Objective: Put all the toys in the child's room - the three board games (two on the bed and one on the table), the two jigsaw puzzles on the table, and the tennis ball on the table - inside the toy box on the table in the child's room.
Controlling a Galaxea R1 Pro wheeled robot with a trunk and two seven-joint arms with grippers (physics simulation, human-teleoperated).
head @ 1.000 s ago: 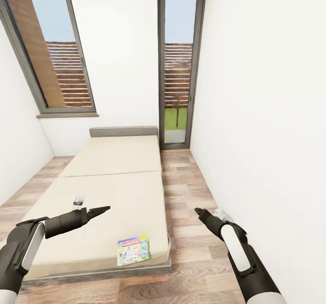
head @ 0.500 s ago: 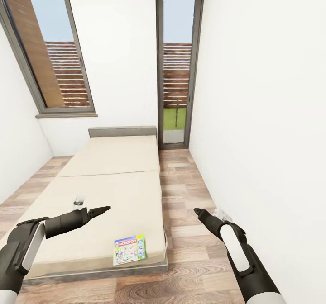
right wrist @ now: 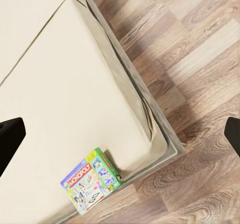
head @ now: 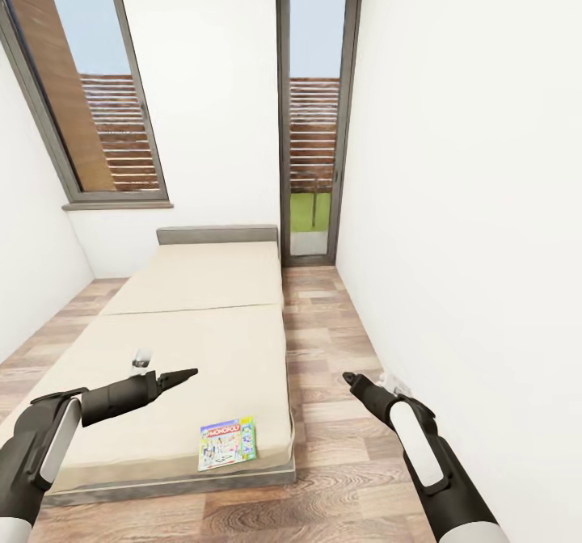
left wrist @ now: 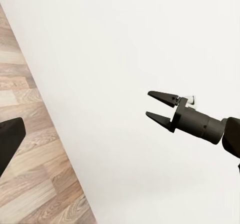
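The bed (head: 202, 341) lies ahead with a beige mattress in two sections. One board game, the colourful Monopoly box (head: 229, 443), lies flat near the mattress's near right corner, also seen at the mattress corner (right wrist: 91, 180) in the right wrist view. My left gripper (head: 190, 375) hovers over the mattress, up and to the left of the box, holding nothing. To the right of the bed, my right gripper (head: 347, 379) hangs over the floor; the left wrist view shows that gripper (left wrist: 148, 104) open and empty. The table and toy box are out of view.
A strip of wood-plank floor (head: 323, 341) runs between the bed and the white right wall (head: 469, 244). A grey headboard (head: 217, 234) stands at the far end. A tall dark-framed window (head: 314, 115) and a wider one (head: 89, 90) sit in the far wall.
The whole view has shifted a little, so the bed and the Monopoly box sit slightly further left in the picture. Both arms keep their pose.
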